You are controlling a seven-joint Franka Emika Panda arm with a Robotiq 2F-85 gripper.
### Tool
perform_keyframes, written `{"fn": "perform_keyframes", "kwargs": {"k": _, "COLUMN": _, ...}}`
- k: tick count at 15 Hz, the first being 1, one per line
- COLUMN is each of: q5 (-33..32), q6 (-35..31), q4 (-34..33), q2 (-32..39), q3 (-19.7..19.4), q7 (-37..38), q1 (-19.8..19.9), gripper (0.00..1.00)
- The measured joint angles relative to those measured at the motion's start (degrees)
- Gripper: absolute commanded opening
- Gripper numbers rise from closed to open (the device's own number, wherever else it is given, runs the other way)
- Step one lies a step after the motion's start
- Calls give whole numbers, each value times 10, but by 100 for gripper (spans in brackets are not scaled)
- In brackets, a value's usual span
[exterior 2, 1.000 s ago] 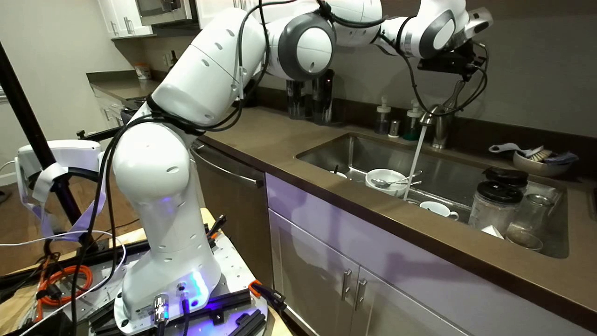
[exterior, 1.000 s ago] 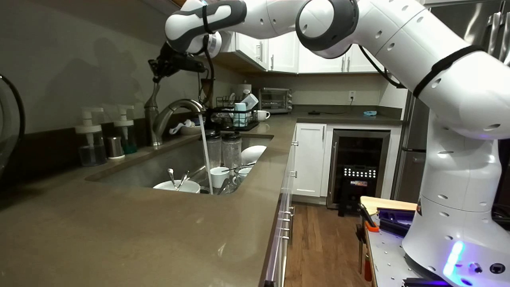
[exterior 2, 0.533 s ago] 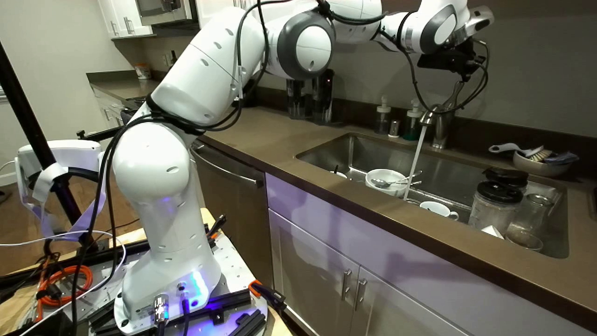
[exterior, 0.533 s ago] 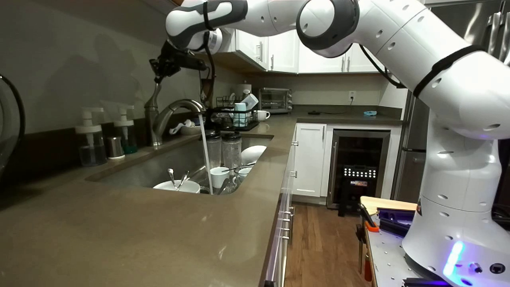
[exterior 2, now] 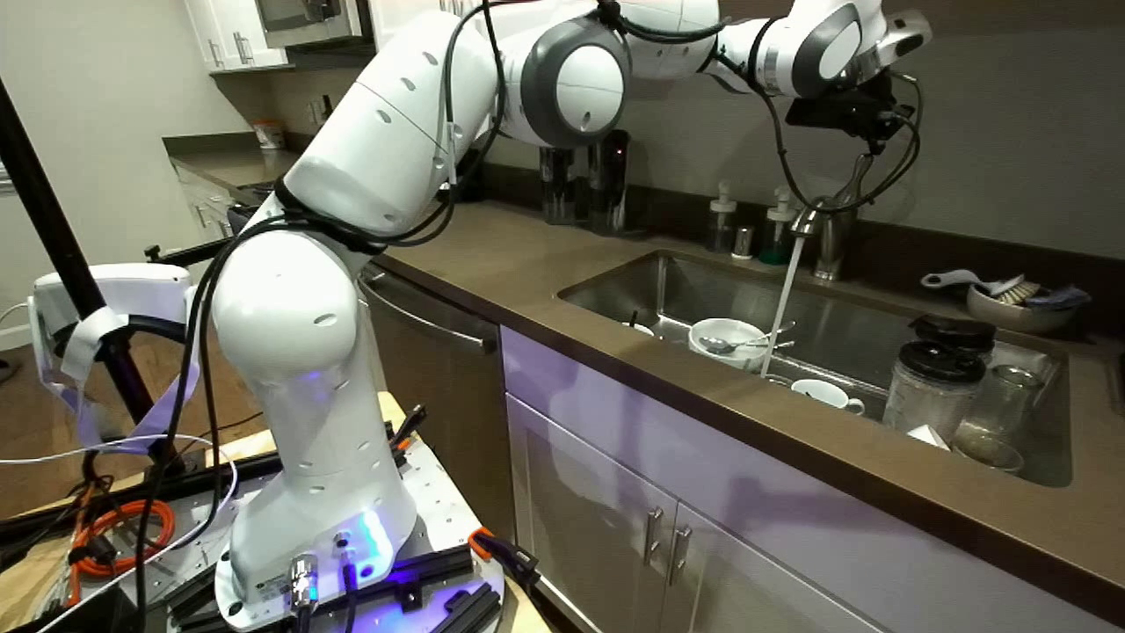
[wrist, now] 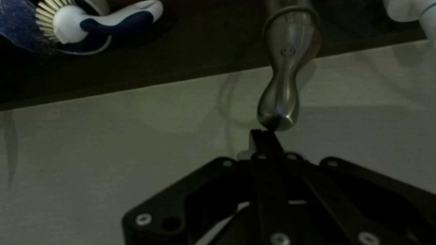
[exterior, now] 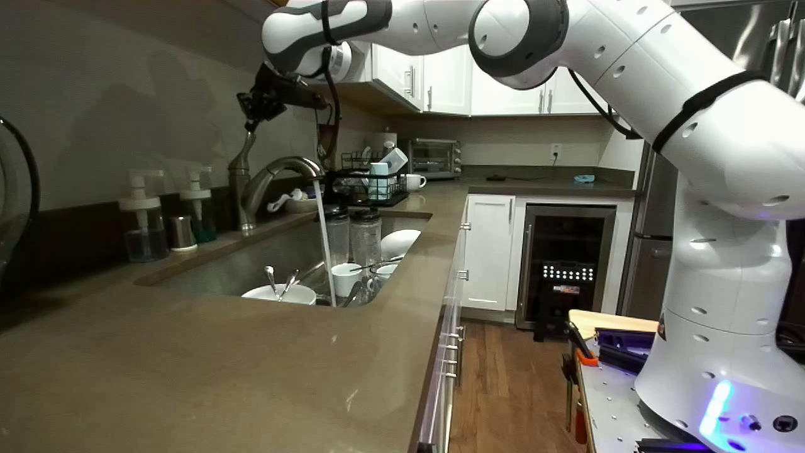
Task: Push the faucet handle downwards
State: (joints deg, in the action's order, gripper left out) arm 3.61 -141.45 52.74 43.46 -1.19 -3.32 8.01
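Observation:
The faucet handle (exterior: 243, 151) is a slim grey-metal lever rising steeply from the faucet base; it also shows in an exterior view (exterior 2: 852, 183) and, with its rounded tip, in the wrist view (wrist: 280, 102). The arched spout (exterior: 277, 168) pours a stream of water (exterior: 324, 242) into the sink. My gripper (exterior: 250, 123) is above the handle, with its fingertips at the handle's top end. In the wrist view my gripper (wrist: 263, 132) has its two fingertips together, with nothing between them. The fingertips meet the edge of the handle's tip; the exact contact is too dark to tell.
The sink (exterior 2: 703, 280) holds a white bowl (exterior 2: 726, 341), a mug (exterior 2: 826, 393) and black-lidded jars (exterior 2: 933, 387). Soap dispensers (exterior: 143, 226) stand beside the faucet. A bowl with a brush (exterior 2: 1019, 308) sits on the other side. The wall is close behind the handle.
My gripper and the handle's tip have shifted very slightly, a little down and to one side, and the elbow has risen slightly. The water runs as before.

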Motion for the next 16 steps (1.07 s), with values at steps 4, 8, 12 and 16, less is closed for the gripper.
{"fn": "perform_keyframes", "kwargs": {"k": 4, "q5": 0, "q6": -2, "q4": 1, "q2": 0, "q3": 0, "q7": -1, "q1": 0, "gripper": 4}}
{"fn": "perform_keyframes", "kwargs": {"k": 8, "q5": 1, "q6": -11, "q4": 10, "q2": -4, "q3": 1, "q7": -2, "q1": 1, "gripper": 4}}
{"fn": "perform_keyframes", "kwargs": {"k": 12, "q5": 1, "q6": -59, "q4": 41, "q2": -8, "q3": 2, "q7": -3, "q1": 3, "gripper": 4}}
{"fn": "perform_keyframes", "kwargs": {"k": 16, "q5": 1, "q6": -91, "q4": 74, "q2": -16, "q3": 7, "q7": -8, "q1": 10, "gripper": 4}}
